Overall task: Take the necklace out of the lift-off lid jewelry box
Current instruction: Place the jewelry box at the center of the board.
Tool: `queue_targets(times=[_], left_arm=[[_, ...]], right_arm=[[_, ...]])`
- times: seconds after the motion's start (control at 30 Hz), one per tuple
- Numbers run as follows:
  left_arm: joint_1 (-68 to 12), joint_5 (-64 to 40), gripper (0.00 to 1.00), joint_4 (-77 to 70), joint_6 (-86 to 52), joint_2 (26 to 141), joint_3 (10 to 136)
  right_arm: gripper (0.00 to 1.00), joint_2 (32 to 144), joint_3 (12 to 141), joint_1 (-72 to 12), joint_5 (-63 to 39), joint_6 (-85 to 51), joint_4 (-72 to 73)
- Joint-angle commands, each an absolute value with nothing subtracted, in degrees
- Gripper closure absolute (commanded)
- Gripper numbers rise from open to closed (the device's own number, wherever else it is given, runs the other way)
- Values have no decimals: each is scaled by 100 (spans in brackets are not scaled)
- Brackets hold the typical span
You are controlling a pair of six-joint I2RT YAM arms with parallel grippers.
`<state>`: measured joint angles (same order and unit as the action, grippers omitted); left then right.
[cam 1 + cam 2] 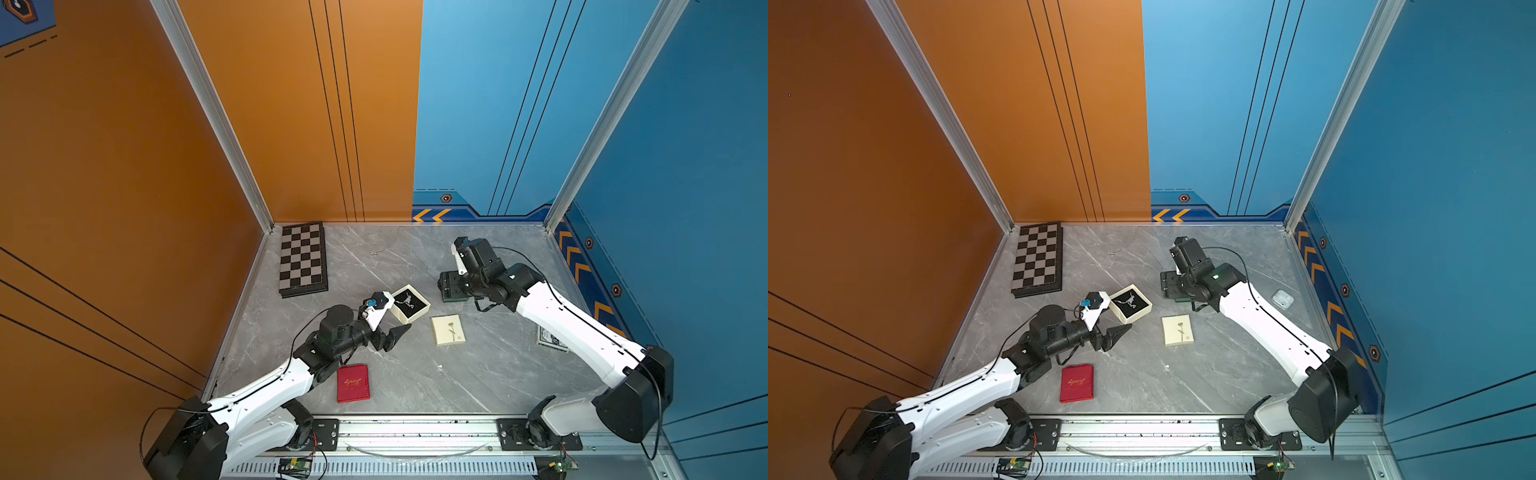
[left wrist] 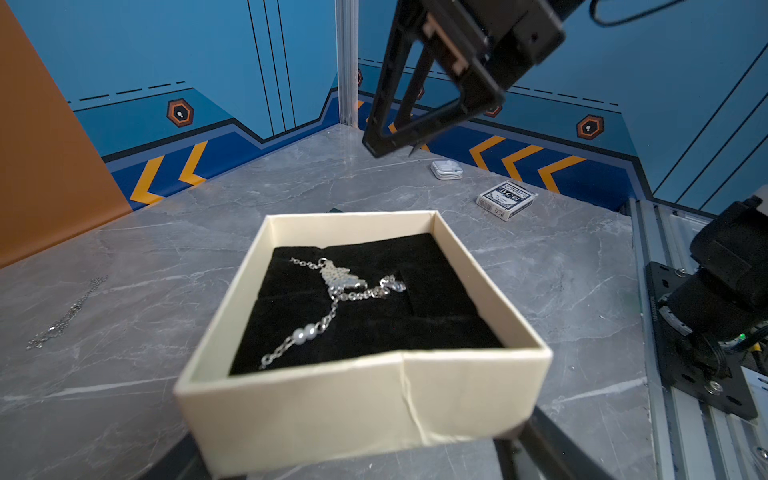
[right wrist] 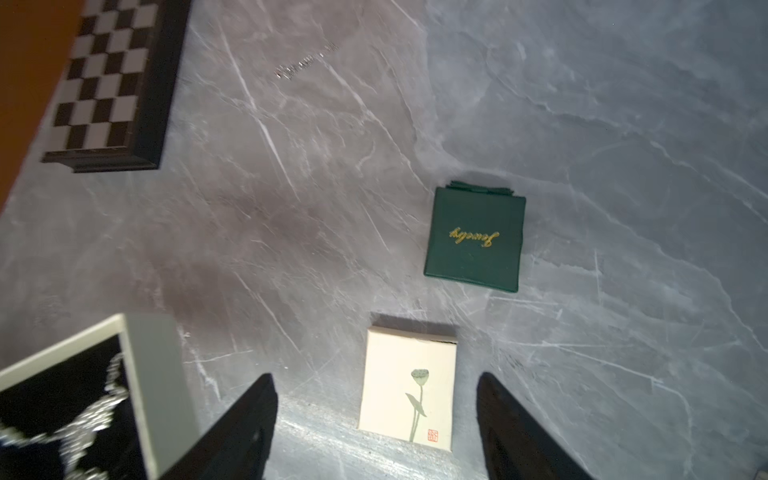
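The cream jewelry box (image 1: 417,316) is held open above mid-table in both top views, its black insert holding the silver necklace (image 2: 336,286) with pearl beads. The lift-off lid (image 1: 448,329), cream with a flower drawing, lies flat on the table to the box's right. My left gripper (image 1: 392,318) straddles the box's near wall (image 2: 332,399) with a finger at each corner, shut on the box. My right gripper (image 3: 376,415) hangs open and empty above the table, with the lid (image 3: 409,386) lying below between its fingers. It is also seen above the box (image 2: 395,145).
A green jewelry case (image 3: 473,239) lies under the right arm's wrist. A chessboard (image 1: 302,258) sits at the back left, with a loose chain (image 1: 376,252) beside it. A red case (image 1: 353,382) lies at the front, and a card deck (image 2: 505,199) and an earbud case (image 1: 1282,298) at the right.
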<state>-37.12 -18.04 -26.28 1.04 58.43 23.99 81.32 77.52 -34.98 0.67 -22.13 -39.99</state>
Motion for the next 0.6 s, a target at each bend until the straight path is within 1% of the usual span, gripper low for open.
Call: queue_targets(times=[0.0,0.17,0.33,0.57], left_arm=[[-3670,-1927,32,-2632,57,5783,2348],[-3666,-1964,32,-2628,59,5810,2360],[-3669,-1976,32,-2628,59,5810,2364],[-3670,-1990,32,-2628,53,5775,2358]], right_arm=[[32,8243,7950,-3604,-479,-1978,-4324],[46,8423,8160,-3836,-818,-1882,-4298],[48,8583,8183,-3945,-1081,-1884,-4206],[57,8797,8226,-3973,-1234,-1873,-4140]])
